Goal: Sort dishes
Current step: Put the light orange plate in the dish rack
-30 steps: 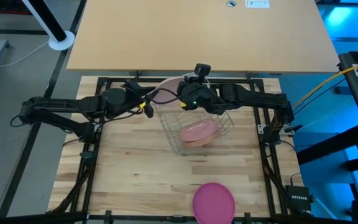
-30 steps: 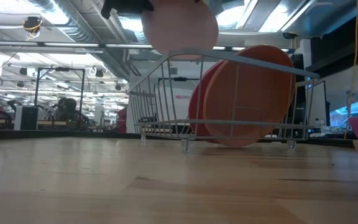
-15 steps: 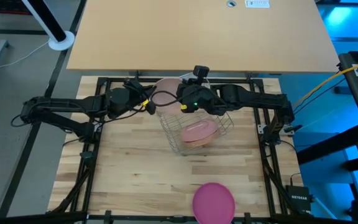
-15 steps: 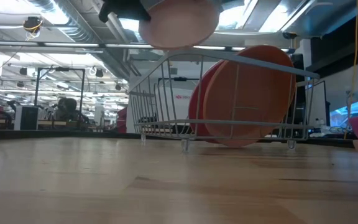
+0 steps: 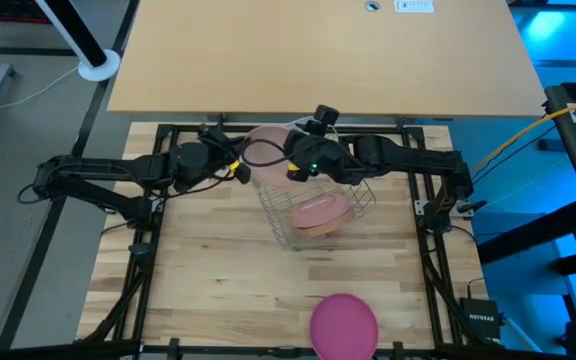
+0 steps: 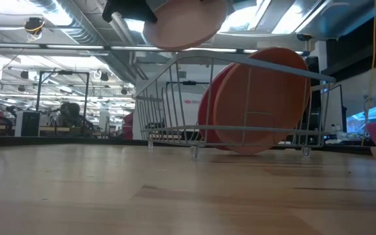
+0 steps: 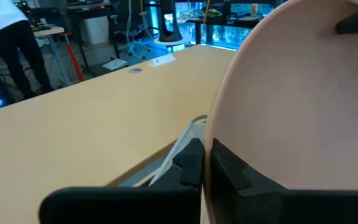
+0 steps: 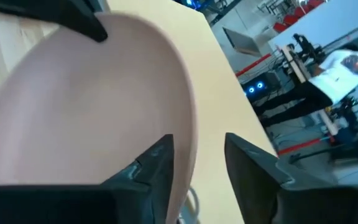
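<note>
A pale peach-pink plate hangs in the air above the far left corner of the silver wire rack, between my two grippers. My left gripper comes from the table's left and is shut on the plate. My right gripper comes from the right and stands open, one finger in front of the plate's face and one finger behind its rim; whether either touches, I cannot tell. Terracotta-orange plates lean on edge inside the rack. My left gripper pinches the peach-pink plate's rim between its two fingers, one on each face, on the plate's left side. The fingers come nearly level from the table's left. The plate is lifted clear above the rack and tilted.
A magenta plate lies flat near the table's near edge, right of the middle. The rack's wire rim stands just below the held plate. Bare wood lies left of and in front of the rack. A tan table adjoins the far side.
The peach-pink plate has tipped from nearly upright, its round face toward the near side, to a flatter slant, and has shifted a little toward the left arm. It stays clear above the rack. My right gripper's wrist has rolled.
</note>
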Tool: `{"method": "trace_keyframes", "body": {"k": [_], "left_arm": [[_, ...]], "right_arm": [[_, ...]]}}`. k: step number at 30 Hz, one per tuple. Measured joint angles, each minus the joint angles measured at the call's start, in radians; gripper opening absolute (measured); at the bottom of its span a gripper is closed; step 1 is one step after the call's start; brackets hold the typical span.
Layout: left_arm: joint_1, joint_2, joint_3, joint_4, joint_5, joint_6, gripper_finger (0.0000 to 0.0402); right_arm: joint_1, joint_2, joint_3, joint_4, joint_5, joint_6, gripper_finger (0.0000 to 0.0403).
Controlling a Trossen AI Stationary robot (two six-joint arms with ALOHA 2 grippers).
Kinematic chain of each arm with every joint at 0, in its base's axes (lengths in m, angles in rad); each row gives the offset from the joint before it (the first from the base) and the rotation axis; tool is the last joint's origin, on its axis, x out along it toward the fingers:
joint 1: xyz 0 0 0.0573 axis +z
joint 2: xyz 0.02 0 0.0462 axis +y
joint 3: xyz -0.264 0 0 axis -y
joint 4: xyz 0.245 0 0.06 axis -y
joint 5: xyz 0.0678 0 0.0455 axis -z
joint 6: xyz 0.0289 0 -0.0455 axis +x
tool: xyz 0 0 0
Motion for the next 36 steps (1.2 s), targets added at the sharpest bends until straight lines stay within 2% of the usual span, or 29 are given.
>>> {"method": "trace_keyframes", "body": {"k": [5, 10, 14, 18, 21, 25, 27, 31, 36], "left_arm": [[0.027, 0.0, 0.0, -0.036, -0.004, 0.0, 0.0], [0.048, 0.0, 0.0, -0.039, -0.004, 0.0, 0.0], [0.049, 0.017, 0.002, -0.039, -0.005, 0.029, 0.0], [0.033, 0.069, 0.001, -0.04, -0.004, 0.053, 0.0], [0.017, 0.112, 0.001, -0.031, -0.004, 0.053, 0.0], [0.002, 0.156, 0.001, -0.019, -0.004, 0.053, 0.0], [-0.002, 0.174, 0.001, 0.005, -0.004, 0.052, 0.0], [-0.004, 0.205, 0.001, 0.057, -0.005, 0.071, 0.0], [-0.003, 0.238, 0.001, 0.101, -0.051, 0.159, 0.0]], "right_arm": [[0.015, 0.001, 0.046, 0.0, 0.003, 0.078, 0.0153], [0.028, 0.0, 0.098, -0.058, -0.031, 0.296, 0.015], [0.012, 0.003, 0.099, -0.199, -0.183, 0.573, 0.015], [-0.017, 0.026, 0.097, -0.351, -0.327, 0.746, 0.015], [-0.031, 0.031, 0.095, -0.434, -0.36, 0.82, 0.015], [-0.043, 0.021, 0.096, -0.598, -0.341, 0.933, 0.015], [-0.046, 0.017, 0.091, -0.598, -0.352, 0.955, 0.015], [-0.065, -0.004, 0.089, -0.599, -0.446, 0.969, 0.0149], [-0.13, 0.003, 0.053, -0.597, -0.637, 1.011, 0.0149]]}}
